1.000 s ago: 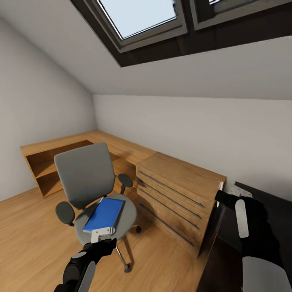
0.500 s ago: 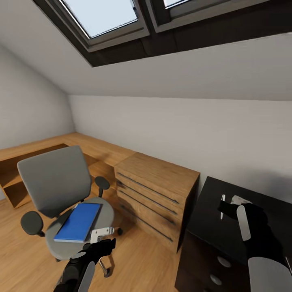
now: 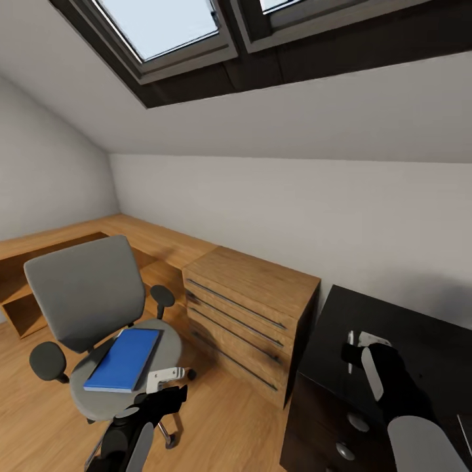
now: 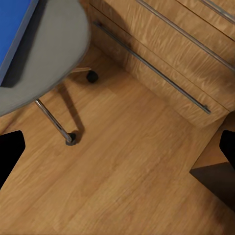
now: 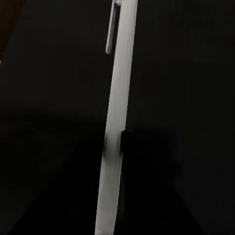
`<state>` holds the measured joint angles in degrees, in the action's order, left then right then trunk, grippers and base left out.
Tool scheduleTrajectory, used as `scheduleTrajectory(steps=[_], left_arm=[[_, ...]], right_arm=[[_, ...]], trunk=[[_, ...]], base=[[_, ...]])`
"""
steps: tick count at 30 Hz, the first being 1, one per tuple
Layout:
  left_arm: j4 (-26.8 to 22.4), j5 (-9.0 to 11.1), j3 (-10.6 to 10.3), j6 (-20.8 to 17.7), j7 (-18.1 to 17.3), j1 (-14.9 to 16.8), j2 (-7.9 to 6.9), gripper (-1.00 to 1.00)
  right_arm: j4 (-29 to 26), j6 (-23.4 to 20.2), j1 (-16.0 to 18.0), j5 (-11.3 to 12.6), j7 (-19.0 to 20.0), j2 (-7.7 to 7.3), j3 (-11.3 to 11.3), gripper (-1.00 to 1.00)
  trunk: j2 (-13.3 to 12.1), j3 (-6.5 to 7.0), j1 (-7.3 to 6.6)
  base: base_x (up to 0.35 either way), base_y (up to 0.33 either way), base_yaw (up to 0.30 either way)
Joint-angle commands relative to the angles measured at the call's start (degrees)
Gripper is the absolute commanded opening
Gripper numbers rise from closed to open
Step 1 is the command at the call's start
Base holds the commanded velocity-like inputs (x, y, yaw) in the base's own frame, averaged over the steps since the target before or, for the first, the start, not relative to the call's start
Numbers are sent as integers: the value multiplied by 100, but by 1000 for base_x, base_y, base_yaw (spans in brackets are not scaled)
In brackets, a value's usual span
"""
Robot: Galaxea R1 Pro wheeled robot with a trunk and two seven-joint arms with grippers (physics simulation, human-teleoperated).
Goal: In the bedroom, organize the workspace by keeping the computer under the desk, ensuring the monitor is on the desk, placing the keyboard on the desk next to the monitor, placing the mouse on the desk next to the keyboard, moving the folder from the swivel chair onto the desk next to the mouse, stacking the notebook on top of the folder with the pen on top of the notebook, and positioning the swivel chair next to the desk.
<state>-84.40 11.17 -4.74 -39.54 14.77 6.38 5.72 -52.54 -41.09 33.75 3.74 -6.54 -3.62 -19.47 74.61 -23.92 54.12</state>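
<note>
The swivel chair (image 3: pixel 85 295), grey with black armrests, stands at the left on the wood floor. The blue folder (image 3: pixel 124 359) lies flat on its seat, and its corner (image 4: pixel 12 29) is visible in the left wrist view. My left gripper (image 3: pixel 165 380) hangs open just in front of the seat, above the floor; its fingertips (image 4: pixel 11 149) stand far apart. My right gripper (image 3: pixel 357 344) is shut on the pen (image 3: pixel 351 342), a thin pale stick with a clip (image 5: pixel 115 122), held over a glossy black top.
A light wooden drawer chest (image 3: pixel 249 314) stands between the chair and a black drawer unit with round knobs (image 3: pixel 347 452). A low wooden shelf (image 3: pixel 39 262) runs along the left wall. A skylight (image 3: pixel 164 26) sits in the sloped ceiling. Bare floor (image 4: pixel 127 166) lies below the left gripper.
The camera has swung to the right, so chair and chest sit further left in view. My right gripper, still holding the pen, has dropped slightly toward the black top.
</note>
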Motion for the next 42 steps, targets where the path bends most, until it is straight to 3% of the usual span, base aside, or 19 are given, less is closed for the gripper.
scheduleTrajectory(steps=[1,15,19,22,31,42], left_arm=[[-6,61,-4,-19,52,4,0,100],[-6,68,-9,-19,52,4,0,100],[-6,69,-9,-19,52,4,0,100],[-6,69,-9,-19,52,4,0,100],[-6,69,-9,-19,44,4,0,100],[-6,75,-9,-19,43,4,0,100]], right_arm=[[30,-9,7,35,-47,0,3,-100],[693,277,195,-52,-58,-7,13,-100],[960,595,305,-345,-82,-8,7,-100],[1176,779,392,-423,-230,-7,6,-100],[2098,1587,743,-469,-713,-35,12,-100],[2248,1685,808,-470,-752,-86,13,-100]], trunk=[[4,-7,0],[4,-7,0],[4,-7,0],[4,-7,0],[4,-7,0],[4,-7,0]], base=[[0,0,0],[0,0,0],[17,0,0],[138,0,0],[54,0,0],[0,0,0]])
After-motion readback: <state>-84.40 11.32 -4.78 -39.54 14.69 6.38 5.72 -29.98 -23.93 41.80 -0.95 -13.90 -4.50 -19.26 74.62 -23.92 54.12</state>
